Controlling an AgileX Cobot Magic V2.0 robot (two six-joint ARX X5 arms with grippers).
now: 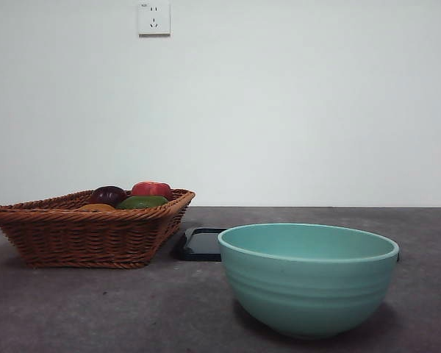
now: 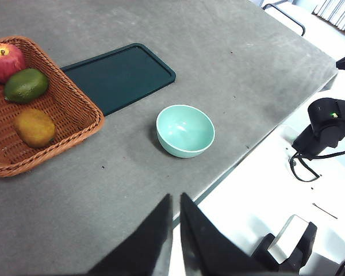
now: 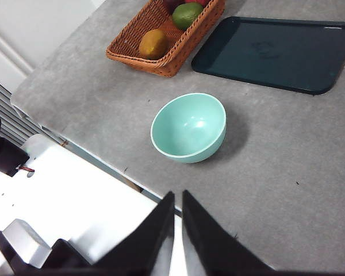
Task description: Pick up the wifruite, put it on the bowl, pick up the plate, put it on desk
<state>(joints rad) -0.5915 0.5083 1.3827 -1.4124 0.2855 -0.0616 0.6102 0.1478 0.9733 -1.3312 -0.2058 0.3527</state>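
Orange-brown fruit [image 2: 34, 127] in wicker basket [image 2: 75, 112], well away from both sets of jaws. Bowl [image 3: 189, 127] nearer (dark tray [image 3: 276, 52] beyond). Left gripper [image 2: 175, 221] and right gripper [image 3: 177, 221] hover high off desk [image 1: 95, 309], jaws nearly closed, holding nothing.

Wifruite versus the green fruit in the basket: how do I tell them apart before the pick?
The wifruite is orange-brown and matte; the green fruit is dark green with a slight sheen. The wifruite lies alone toward one end of the basket, while the green fruit sits mid-basket, right beside the red apple. Both are small ovals of similar size, resting loose in the basket, neither yet gripped.
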